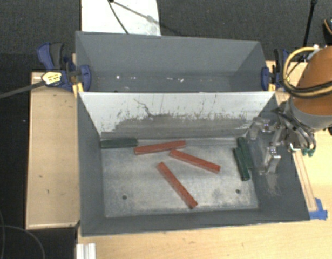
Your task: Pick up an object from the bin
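Grey metal bin [171,63] with sloping sheet walls. The back wall is scratched and scuffed, and the flat floor is dull and speckled. The arm [317,85], with a rounded orange cover and looped cables at its wrist, enters from the right and hangs over the right-hand slope. Its metal gripper [269,162] points down above that slope, at the edge of the floor; how far the jaws stand apart cannot be told, and nothing shows between them.

Six slim, straight, square-edged bars lie flat on the floor.
- The diagonal red-brown bar [176,184] runs from the floor's centre toward the front.
- The back red-brown bar [159,147] lies along the foot of the back wall.
- The middle red-brown bar [194,161] lies slightly tilted between the two, apart from both.
- The two right green bars [242,159], dark and matt, lie side by side along the foot of the right slope, just beside the gripper and nearest to it.
- The left green bar [118,142] lies at the back-left corner, almost end to end with the back red-brown bar.

Nothing lies over the right green bars.
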`<state>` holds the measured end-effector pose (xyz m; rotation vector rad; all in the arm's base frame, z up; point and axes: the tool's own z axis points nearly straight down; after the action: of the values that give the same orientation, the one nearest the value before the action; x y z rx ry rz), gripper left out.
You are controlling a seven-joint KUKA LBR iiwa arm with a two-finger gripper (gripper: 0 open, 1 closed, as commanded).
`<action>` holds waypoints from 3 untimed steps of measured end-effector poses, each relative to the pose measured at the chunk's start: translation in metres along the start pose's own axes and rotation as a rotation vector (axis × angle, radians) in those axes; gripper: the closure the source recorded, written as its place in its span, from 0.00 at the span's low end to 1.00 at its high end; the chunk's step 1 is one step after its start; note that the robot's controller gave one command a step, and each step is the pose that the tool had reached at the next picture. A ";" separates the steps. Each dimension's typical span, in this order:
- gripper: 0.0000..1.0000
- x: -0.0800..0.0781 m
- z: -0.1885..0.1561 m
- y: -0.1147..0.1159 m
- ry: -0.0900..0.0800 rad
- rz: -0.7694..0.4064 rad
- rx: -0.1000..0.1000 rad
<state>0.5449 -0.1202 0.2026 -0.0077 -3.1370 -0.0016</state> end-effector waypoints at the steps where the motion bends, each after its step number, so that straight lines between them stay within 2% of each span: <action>1: 0.00 -0.005 0.137 0.035 -0.001 -0.057 -0.001; 2: 0.00 -0.036 0.131 0.078 -0.011 -0.095 0.002; 3: 1.00 -0.035 0.132 0.076 -0.008 -0.096 0.001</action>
<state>0.5797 -0.0446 0.0709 0.1426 -3.1423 0.0004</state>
